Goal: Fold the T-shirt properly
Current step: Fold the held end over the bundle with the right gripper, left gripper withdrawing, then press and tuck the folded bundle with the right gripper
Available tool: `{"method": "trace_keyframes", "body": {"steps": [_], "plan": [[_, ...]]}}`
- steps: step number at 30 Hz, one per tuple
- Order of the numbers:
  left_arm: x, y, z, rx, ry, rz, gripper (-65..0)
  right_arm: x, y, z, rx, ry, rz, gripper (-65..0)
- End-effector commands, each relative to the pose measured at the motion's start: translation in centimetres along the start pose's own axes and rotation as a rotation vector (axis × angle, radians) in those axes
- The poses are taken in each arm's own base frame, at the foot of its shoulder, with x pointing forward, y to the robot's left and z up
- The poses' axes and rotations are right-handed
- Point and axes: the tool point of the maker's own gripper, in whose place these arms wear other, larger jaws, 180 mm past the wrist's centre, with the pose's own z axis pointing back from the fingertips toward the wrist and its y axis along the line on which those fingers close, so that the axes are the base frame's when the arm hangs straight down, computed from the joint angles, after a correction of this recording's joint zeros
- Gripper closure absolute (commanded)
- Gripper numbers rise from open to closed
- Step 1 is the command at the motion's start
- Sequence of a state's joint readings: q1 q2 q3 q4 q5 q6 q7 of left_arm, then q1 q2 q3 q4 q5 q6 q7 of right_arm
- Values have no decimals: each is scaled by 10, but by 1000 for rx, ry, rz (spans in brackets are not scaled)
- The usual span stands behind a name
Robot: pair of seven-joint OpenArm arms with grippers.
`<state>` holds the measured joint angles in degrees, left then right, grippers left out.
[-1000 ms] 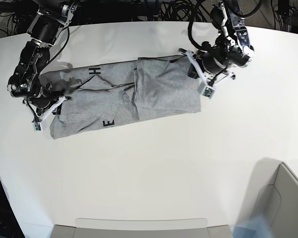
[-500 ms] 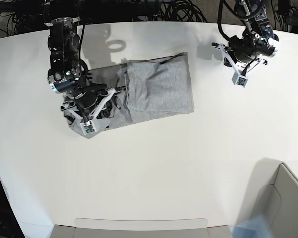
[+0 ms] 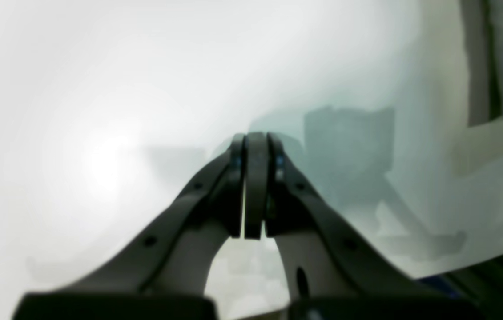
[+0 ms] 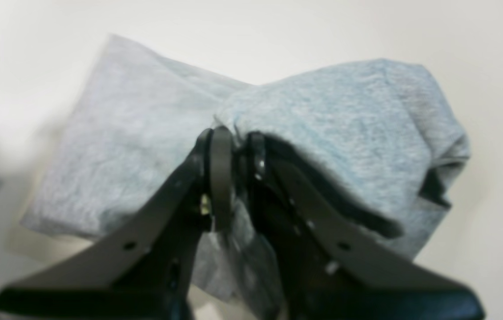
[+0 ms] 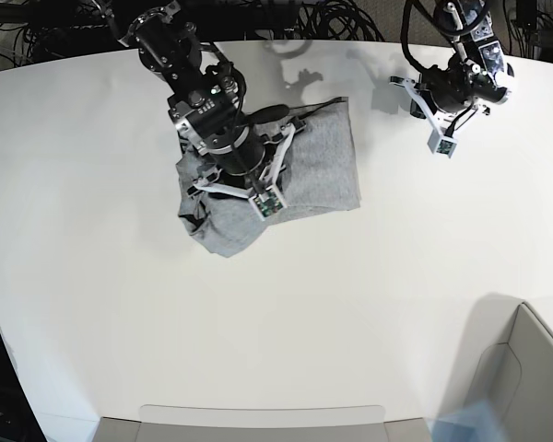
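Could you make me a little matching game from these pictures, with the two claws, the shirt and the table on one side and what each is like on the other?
Things:
1. left gripper
2. right gripper
3. T-shirt
4. table

Descriptions:
A. white, carries everything
B. shut on grey cloth
C. heather grey, partly folded over itself
D. shut on nothing, away from the cloth

Pairs: 1-D, 2-B, 3-C, 4-A
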<state>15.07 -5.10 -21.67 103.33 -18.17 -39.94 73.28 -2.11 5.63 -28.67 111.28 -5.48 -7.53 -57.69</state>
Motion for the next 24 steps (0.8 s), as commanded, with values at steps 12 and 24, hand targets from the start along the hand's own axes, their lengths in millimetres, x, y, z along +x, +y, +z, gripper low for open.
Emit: {"method": "trace_keyframes", "body": {"steps": [12, 24], "plan": [[-8, 0, -3, -6, 33, 5, -10, 23, 54, -23, 53, 10, 187, 0], [-8, -2, -4, -11, 35, 3, -10, 13, 80, -33, 112, 47, 264, -251]]}}
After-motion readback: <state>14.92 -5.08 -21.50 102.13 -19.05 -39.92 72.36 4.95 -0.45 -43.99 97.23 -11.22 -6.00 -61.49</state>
